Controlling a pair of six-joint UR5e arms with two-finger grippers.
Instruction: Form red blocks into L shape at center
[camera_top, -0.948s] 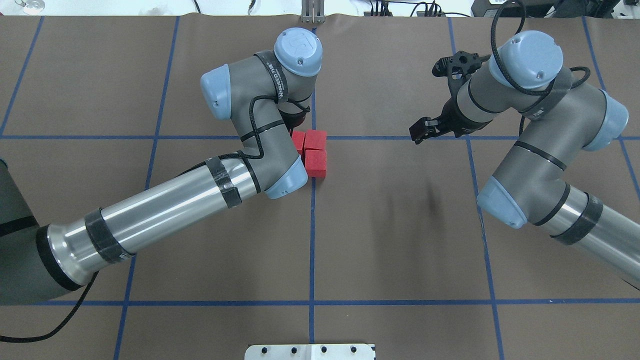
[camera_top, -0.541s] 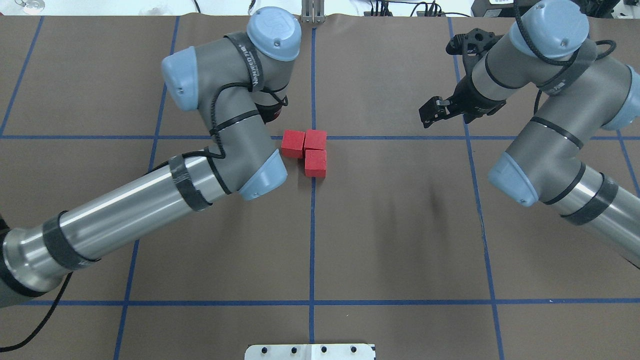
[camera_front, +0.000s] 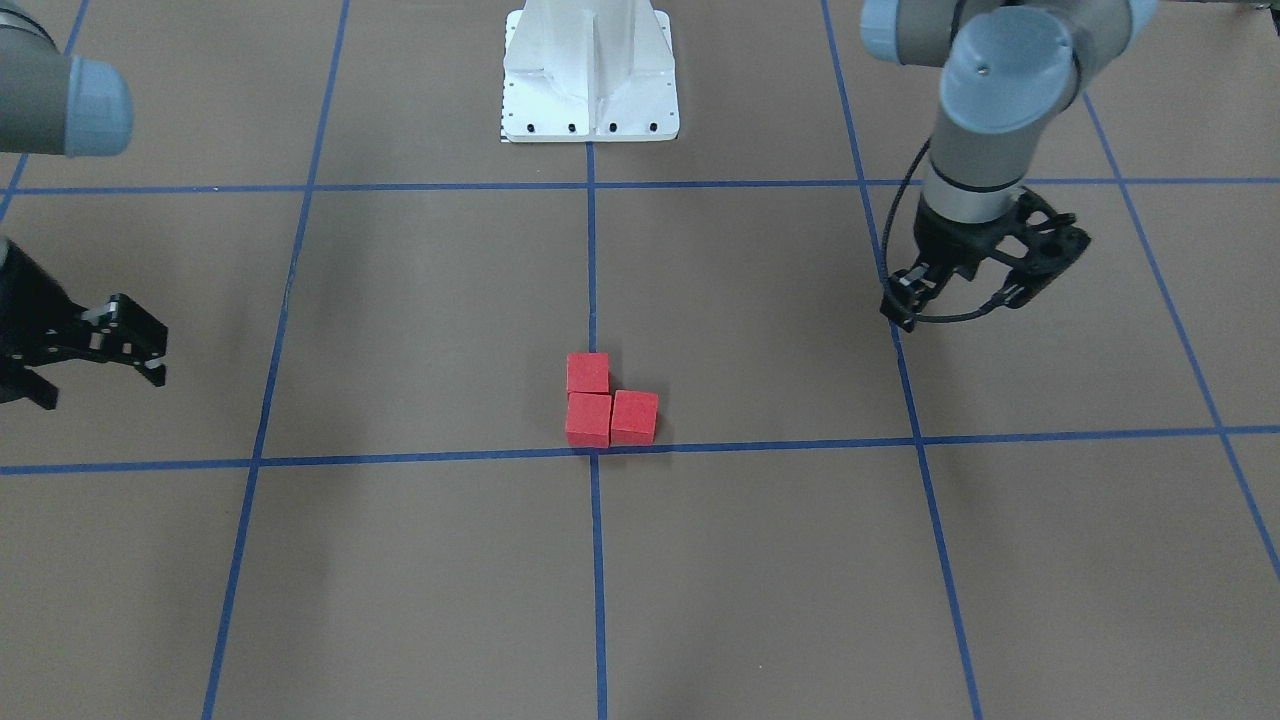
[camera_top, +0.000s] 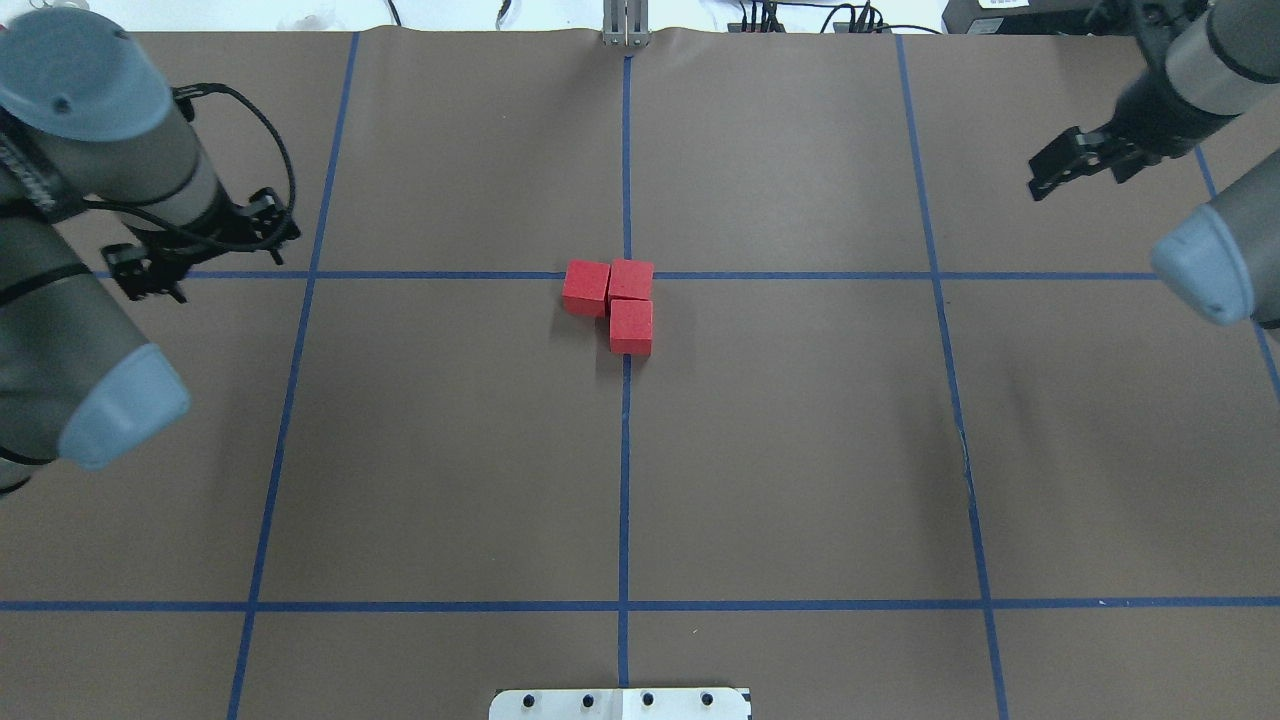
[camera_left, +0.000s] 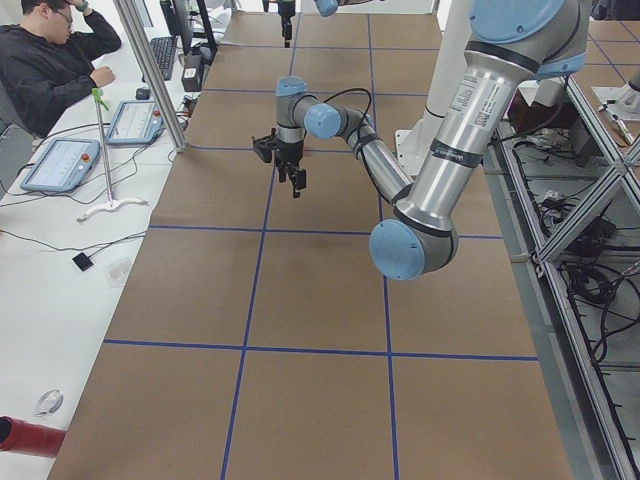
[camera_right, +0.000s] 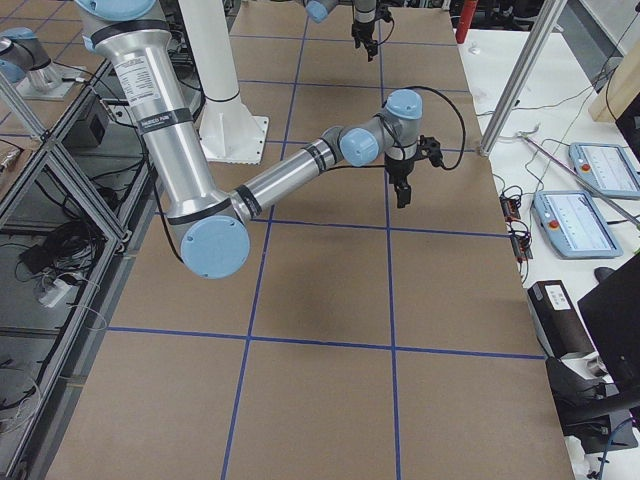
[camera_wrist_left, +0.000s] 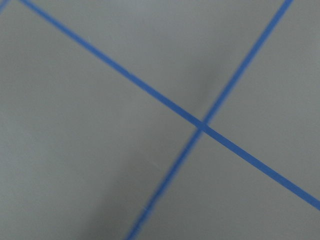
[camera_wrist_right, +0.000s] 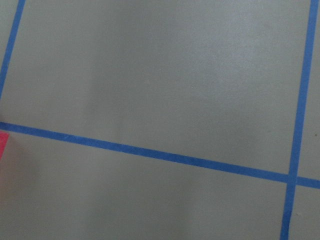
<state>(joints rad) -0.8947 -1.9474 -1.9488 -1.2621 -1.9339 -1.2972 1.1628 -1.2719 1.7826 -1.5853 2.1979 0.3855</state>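
Red blocks (camera_front: 588, 418) lay touching in an L at the center (camera_front: 594, 452); left hand (camera_front: 955, 305) and right hand (camera_front: 90, 382) gaped wide, empty

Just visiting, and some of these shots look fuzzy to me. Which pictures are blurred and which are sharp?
Left wrist-mounted view: blurred, the blue tape lines smeared and soft. Right wrist-mounted view: slightly soft too. Overhead exterior and exterior front-facing views: crisp, the red blocks sharp-edged with only faint shadows beside them.
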